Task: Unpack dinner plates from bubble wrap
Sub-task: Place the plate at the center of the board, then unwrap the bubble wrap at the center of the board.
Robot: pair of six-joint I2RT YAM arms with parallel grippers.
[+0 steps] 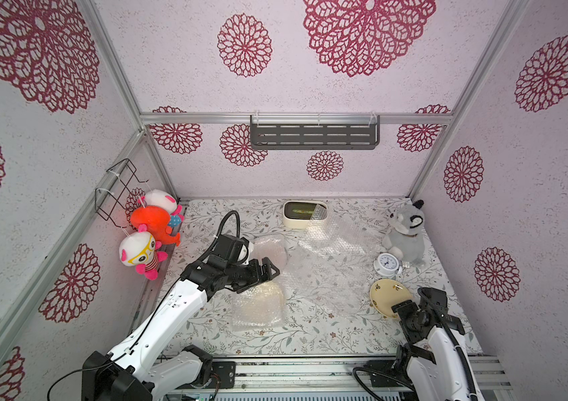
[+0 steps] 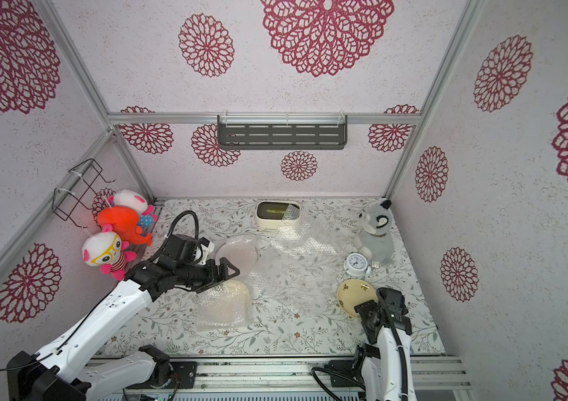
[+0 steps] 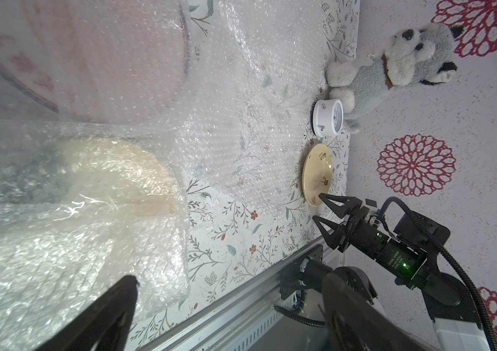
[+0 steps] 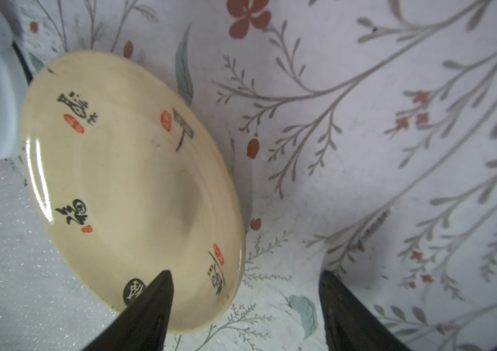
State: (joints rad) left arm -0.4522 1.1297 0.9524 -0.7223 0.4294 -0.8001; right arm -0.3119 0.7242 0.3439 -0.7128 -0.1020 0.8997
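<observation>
Dinner plates [image 1: 264,302] blur under bubble wrap [image 1: 331,264]; bare plate [image 1: 388,297] partly behind right claw [image 3: 318,206]; I see it and left claw [image 3: 230,276] apart.

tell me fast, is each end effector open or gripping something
left end effector: open, holding nothing.
right end effector: open, holding nothing, at the rim of the cream plate.

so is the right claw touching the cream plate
Cannot tell. In the right wrist view one fingertip of the open right claw overlaps the cream plate; neither contact nor a gap shows.
</observation>
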